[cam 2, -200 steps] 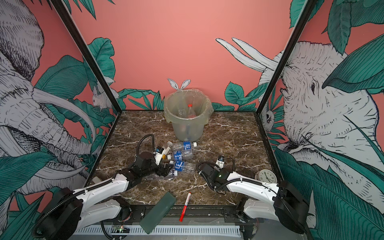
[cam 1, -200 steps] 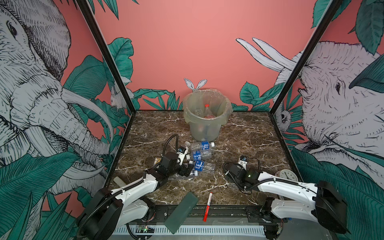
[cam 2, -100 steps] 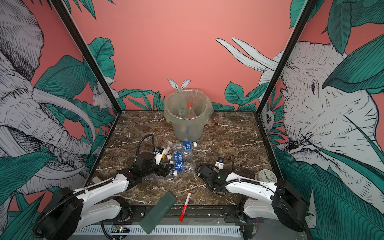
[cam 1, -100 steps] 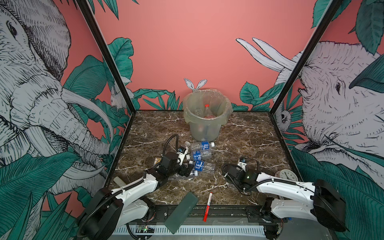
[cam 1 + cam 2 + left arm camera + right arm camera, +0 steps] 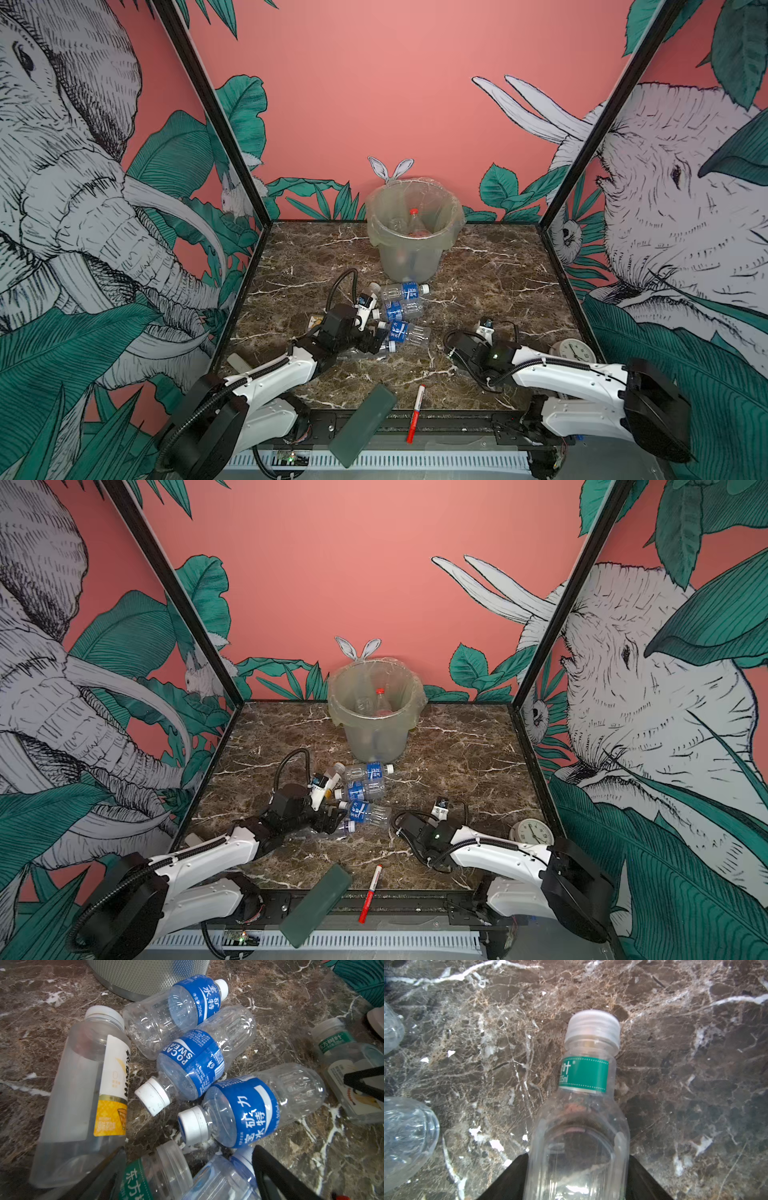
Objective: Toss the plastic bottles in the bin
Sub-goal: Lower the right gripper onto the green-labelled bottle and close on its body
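Between the fingers of my right claw [image 5: 577, 1157] lies the green-label bottle [image 5: 581, 1122], on its side on the worktop [image 5: 695, 1064], with the cap pointing away from me. In the last second this claw has narrowed from wide to the width of the bottle. Both fingers are now against its walls, so I judge the grip is made or nearly made and the lift can begin.

My left claw [image 5: 190, 1148] has not changed. It stands wide open, holds nothing, and is low over the pile of bottles [image 5: 405, 309] in front of the bin [image 5: 415, 253]. The bin stands at the back of the worktop, with a red-capped bottle [image 5: 413, 211] already inside.

The marble from my right claw to the bin is bare, but the rim is high, so I must rise first. The clock [image 5: 572, 353] sits near my right arm. The marker pen [image 5: 417, 411] and the green slab [image 5: 363, 424] lie at the front edge, away from this path.
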Available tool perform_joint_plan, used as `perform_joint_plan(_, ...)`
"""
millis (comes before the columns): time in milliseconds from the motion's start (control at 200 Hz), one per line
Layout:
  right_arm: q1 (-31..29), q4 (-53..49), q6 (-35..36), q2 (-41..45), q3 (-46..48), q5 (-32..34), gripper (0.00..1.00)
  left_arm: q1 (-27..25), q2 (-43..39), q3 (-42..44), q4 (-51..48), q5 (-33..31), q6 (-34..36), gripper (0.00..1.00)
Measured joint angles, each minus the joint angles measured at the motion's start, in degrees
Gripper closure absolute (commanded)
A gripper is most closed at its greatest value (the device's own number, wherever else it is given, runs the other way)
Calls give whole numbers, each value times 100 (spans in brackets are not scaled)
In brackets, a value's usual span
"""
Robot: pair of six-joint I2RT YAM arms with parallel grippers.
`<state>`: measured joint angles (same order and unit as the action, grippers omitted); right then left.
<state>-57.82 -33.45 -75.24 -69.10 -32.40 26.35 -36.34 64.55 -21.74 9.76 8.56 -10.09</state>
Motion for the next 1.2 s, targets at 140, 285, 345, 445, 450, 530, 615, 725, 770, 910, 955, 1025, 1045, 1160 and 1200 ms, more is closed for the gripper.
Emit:
perform_joint_plan(140,-2,66,2,-122,0,-22,28,0,0,-11,0,0,0,5)
perform_joint_plan(285,-7,184,4,-201,46,-44,28,0,0,-31,0,0,0,5)
perform_joint_plan(345,-7,214,4,-205,74,-50,29,0,0,-44,2,0,0,5)
perform_joint_plan(445,-7,278,11,-205,127,-57,35,0,0,-52,2,0,0,5)
perform_joint_plan(450,-7,280,11,-205,129,-59,36,0,0,-52,2,0,0,5)
perform_joint_plan(530,-11,302,42,-205,138,-59,42,0,4,-55,0,0,0,5)
perform_joint_plan(615,-15,321,48,-199,140,-52,46,0,4,-55,0,0,0,5)
perform_joint_plan(725,-15,326,96,-170,140,-61,49,0,4,-59,0,0,0,5)
perform_joint_plan(770,-15,323,129,-157,142,-61,51,0,7,-61,0,0,0,5)
perform_joint_plan(910,-15,332,286,-35,142,-57,54,0,26,-61,0,0,0,5)
perform_joint_plan(955,-15,350,356,33,142,-57,55,0,26,-61,0,0,0,5)
perform_joint_plan(1025,-17,422,509,136,142,-59,55,0,26,-61,0,-2,0,5)
perform_joint_plan(1045,-17,452,560,160,142,-59,55,0,26,-61,0,0,0,5)
perform_joint_plan(1160,-22,699,927,291,144,-63,54,0,26,-61,0,-2,0,5)
perform_joint_plan(1200,-28,780,1058,332,144,-57,54,0,26,-61,0,-2,0,5)
